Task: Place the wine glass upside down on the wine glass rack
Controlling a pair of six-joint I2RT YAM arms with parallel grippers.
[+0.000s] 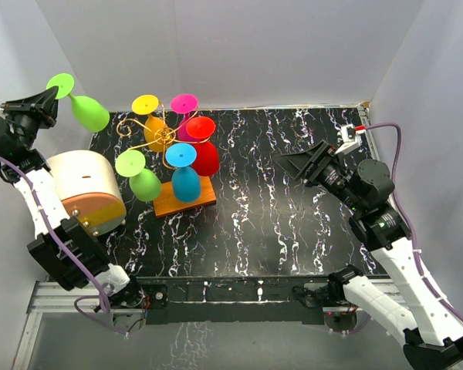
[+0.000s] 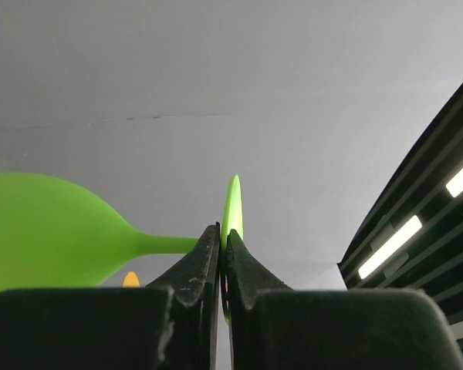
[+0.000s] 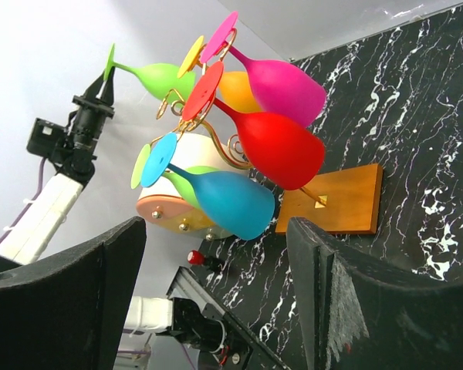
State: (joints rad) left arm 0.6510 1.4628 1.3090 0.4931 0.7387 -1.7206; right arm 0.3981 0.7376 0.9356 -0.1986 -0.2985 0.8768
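A light green wine glass [image 1: 89,112] hangs in the air at the far left, tilted, with its bowl toward the rack. My left gripper [image 1: 49,97] is shut on the rim of its round foot [image 2: 233,202]; the bowl [image 2: 38,225] shows to the left of the fingers. The wine glass rack [image 1: 159,133], gold wire on an orange base [image 1: 203,197], stands right of it and carries several coloured glasses upside down, among them a red one [image 3: 278,146] and a blue one [image 3: 230,202]. My right gripper [image 1: 295,165] is open, empty, right of the rack and facing it [image 3: 216,231].
A cream drum with an orange face [image 1: 86,190] lies at the table's left edge, just left of the rack's base and below the held glass. White walls close in the black marbled table [image 1: 278,223] on three sides.
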